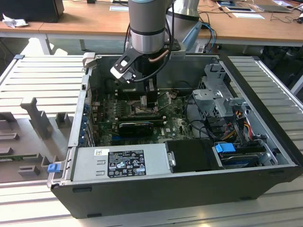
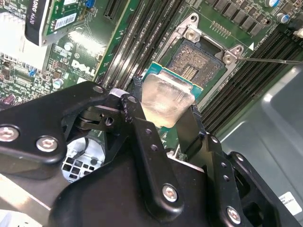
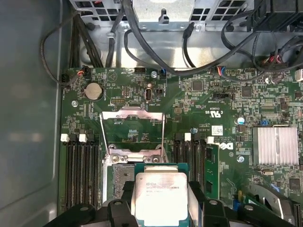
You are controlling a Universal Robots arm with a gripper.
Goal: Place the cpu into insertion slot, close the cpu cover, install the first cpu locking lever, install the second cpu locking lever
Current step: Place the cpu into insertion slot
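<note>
The hand (image 2: 165, 111) clamps the cpu (image 2: 168, 94) by two opposite edges, leaving its underside free to meet the socket (image 2: 198, 64), over one side of which it hangs, apparently not yet seated. The cover (image 3: 133, 113) stands swung open, so the socket is clear. The cpu lies flat, metal lid up, edges roughly square with the socket's and with no long axis; in the exterior view the hand sits about 10 o'clock from the centre of the case (image 1: 156, 196).
</note>
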